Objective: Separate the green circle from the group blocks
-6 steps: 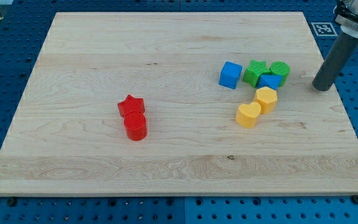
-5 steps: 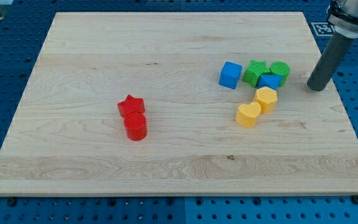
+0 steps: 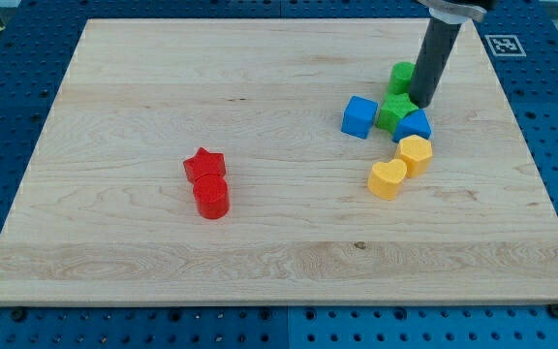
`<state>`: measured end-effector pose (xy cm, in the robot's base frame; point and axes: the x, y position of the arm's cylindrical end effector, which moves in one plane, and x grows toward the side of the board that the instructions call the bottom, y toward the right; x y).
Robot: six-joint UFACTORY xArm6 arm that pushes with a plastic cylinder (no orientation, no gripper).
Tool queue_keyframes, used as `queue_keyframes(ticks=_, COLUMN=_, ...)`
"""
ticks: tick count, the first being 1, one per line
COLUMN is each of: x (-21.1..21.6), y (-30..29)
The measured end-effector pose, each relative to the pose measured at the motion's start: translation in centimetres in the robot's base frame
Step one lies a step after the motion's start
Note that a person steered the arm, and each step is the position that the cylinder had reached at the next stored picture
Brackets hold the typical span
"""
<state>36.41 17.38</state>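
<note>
The green circle (image 3: 401,76) sits on the wooden board at the upper right, partly hidden behind my rod. My tip (image 3: 422,102) rests just to its lower right, above the group. The group below holds a green star (image 3: 392,111), a blue block (image 3: 416,125) touching the star, and a blue cube (image 3: 358,116) to the left. A yellow hexagon-like block (image 3: 415,154) and a yellow heart (image 3: 387,179) lie beneath them. The green circle stands right against the green star, toward the view's top.
A red star (image 3: 203,165) and a red cylinder (image 3: 211,197) sit together left of the board's middle. The wooden board (image 3: 163,87) lies on a blue perforated table, with a tag marker (image 3: 505,44) beyond its upper right corner.
My tip swept from the board's right edge leftward to the group. The green circle moved from the group's right end up and left, away from the blue block.
</note>
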Motion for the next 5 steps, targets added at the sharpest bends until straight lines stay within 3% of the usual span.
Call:
queue_keyframes(ticks=3, x=-0.1, y=3.5)
queue_keyframes(ticks=4, x=-2.7, y=3.2)
queue_keyframes(ticks=5, x=-2.8, y=-0.8)
